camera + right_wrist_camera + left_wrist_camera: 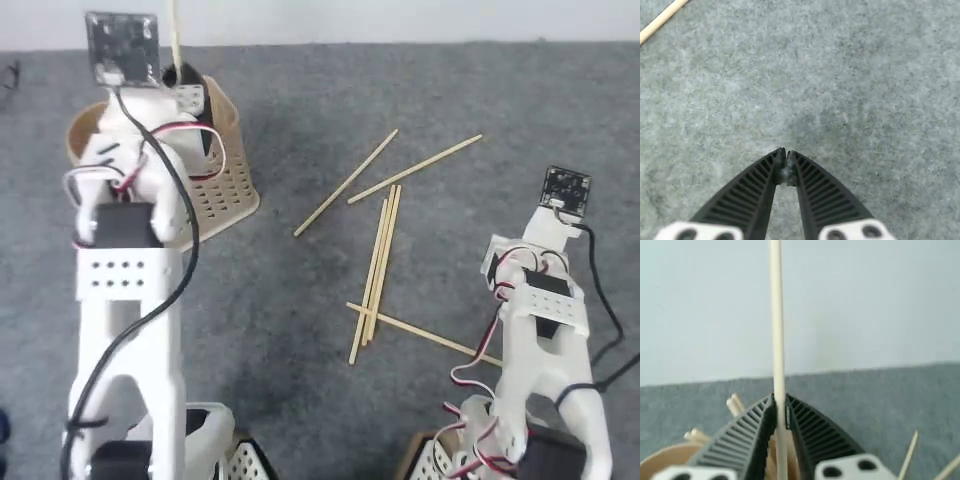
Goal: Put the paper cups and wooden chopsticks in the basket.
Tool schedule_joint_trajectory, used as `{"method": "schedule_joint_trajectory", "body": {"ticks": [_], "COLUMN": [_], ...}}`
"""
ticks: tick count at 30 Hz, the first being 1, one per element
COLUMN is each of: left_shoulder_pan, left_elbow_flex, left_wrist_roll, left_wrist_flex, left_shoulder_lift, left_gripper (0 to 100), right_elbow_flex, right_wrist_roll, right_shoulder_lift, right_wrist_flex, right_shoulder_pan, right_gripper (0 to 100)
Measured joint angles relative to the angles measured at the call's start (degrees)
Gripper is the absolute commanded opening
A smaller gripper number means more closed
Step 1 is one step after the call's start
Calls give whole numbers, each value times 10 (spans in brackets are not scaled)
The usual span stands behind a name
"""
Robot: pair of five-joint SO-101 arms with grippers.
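Observation:
My left gripper (780,402) is shut on a wooden chopstick (776,320) that stands upright above the tan slotted basket (228,185) at the back left. In the high view that chopstick (176,35) sticks up past the left arm. Other chopstick ends (734,404) lie inside the basket. Several loose chopsticks (378,265) lie scattered on the grey carpet in the middle. My right gripper (786,160) is shut on nothing, hovering low over bare carpet at the right, with one chopstick end (660,20) off to its side.
The grey carpet (300,330) has free room between the arms. A pale wall (400,18) runs along the far edge. Parts of two more slotted containers (245,462) show at the near edge by the arm bases.

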Motion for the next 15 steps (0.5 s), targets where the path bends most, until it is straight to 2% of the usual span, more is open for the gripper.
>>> {"method": "schedule_joint_trajectory", "body": {"ticks": [7, 9, 15], "left_shoulder_pan": [0, -2, -7], "left_elbow_flex": [135, 159, 171], "left_wrist_roll": [4, 6, 6], "left_wrist_flex": [-230, -257, -271], "left_shoulder_lift": [0, 0, 0], "left_gripper": [12, 19, 162], "right_elbow_flex": [0, 0, 0], "right_wrist_roll": [0, 0, 0], "right_shoulder_lift": [0, 0, 0], "right_wrist_flex": [0, 0, -5], "right_shoulder_pan": [0, 0, -11], "right_gripper": [8, 8, 8]}}
